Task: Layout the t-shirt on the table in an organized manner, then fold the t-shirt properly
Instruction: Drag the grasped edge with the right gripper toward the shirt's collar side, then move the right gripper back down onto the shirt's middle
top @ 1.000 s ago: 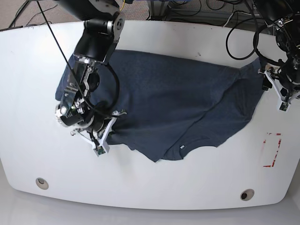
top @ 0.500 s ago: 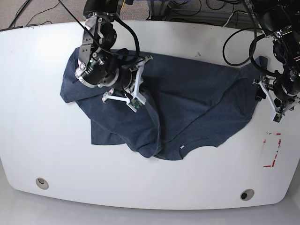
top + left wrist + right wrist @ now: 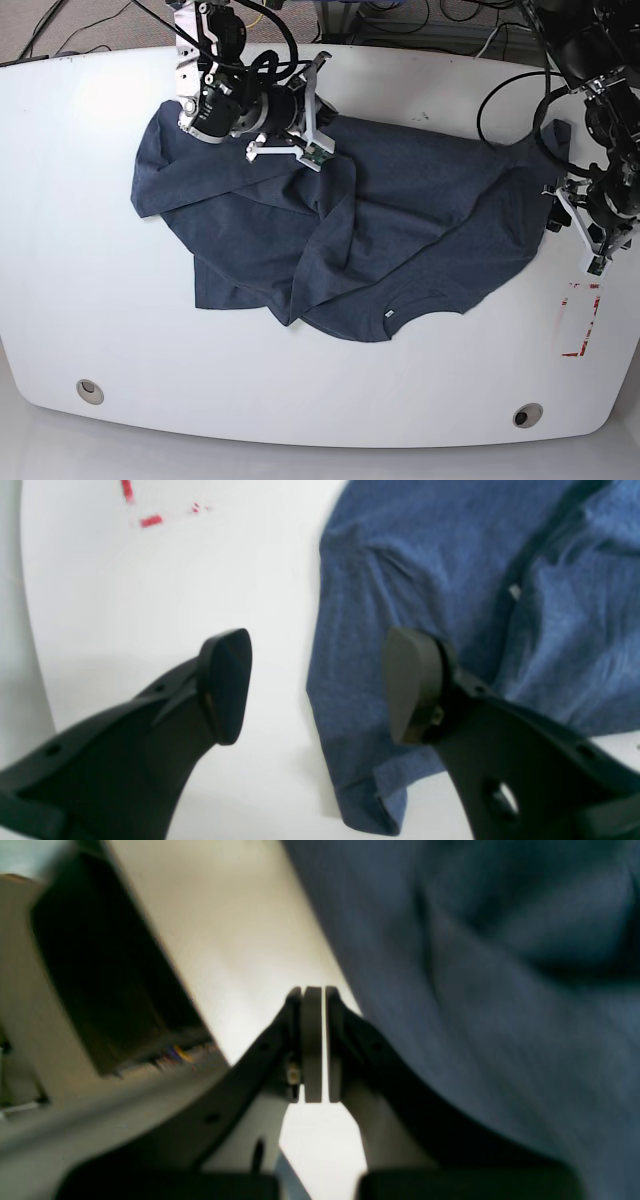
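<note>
1. Layout unfinished: shirt (image 3: pixel 380 210) rumpled on the table (image 3: pixel 70 250), one flap doubled over; no fold begun.
2. Right gripper (image 3: pixel 314 1045) pinched shut, cloth draped just beside its jaws; no cloth pinched.
3. Left gripper (image 3: pixel 320 685) spread wide, hem edge between its jaws, ungripped.
4. Counted: one shirt, two grippers, two grommets (image 3: pixel 89 388).
</note>
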Robot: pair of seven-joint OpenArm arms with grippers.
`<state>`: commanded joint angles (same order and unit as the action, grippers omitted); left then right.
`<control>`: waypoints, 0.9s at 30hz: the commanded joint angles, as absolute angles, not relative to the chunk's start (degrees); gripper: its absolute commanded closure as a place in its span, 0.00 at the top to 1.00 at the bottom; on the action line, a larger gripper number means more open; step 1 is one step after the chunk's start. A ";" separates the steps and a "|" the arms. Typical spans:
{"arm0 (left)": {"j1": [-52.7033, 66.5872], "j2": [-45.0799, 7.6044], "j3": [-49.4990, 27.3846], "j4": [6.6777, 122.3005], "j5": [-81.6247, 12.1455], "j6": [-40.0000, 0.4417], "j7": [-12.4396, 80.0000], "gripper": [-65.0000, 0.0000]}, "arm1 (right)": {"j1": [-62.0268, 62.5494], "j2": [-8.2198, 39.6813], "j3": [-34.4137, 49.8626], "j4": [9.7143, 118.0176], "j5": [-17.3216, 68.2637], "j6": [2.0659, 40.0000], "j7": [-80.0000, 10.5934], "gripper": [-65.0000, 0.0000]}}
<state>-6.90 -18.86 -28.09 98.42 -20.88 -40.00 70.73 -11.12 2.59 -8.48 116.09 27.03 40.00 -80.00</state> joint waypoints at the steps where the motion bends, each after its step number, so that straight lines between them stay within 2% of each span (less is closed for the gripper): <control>1: -6.90 -18.86 -28.09 98.42 -20.88 -40.00 70.73 0.60 | -11.03 2.95 -8.40 116.09 27.03 40.00 -80.00 0.04; 3: -6.90 -18.86 -28.09 98.24 -20.88 -40.00 70.73 0.60 | -10.51 3.47 -8.40 116.09 27.47 40.00 -80.00 0.13; 4: -6.90 -18.86 -28.09 98.15 -20.88 -40.00 70.73 0.60 | -9.71 4.00 -8.40 116.09 27.65 40.00 -79.34 0.24; 9: -6.73 -18.86 -28.09 98.15 -20.88 -40.00 70.73 0.60 | -7.43 4.09 -7.78 116.09 27.30 40.00 -75.82 0.66; 12: -6.55 -18.77 -28.09 98.15 -20.88 -40.00 70.73 0.60 | -5.41 3.47 -5.76 115.74 27.56 40.00 -72.40 0.81; 15: -6.55 -18.77 -28.09 98.15 -20.88 -40.00 70.73 0.60 | -3.03 1.45 -2.77 113.63 27.03 40.00 -68.88 0.88; 27: -6.37 -17.89 -28.26 98.15 -20.88 -40.00 70.73 0.60 | 12.00 -2.86 9.54 89.98 27.56 40.00 -62.64 0.89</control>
<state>-6.37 -17.89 -28.26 98.15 -20.88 -40.00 70.73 12.00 -2.86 9.54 89.98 27.56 40.00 -62.64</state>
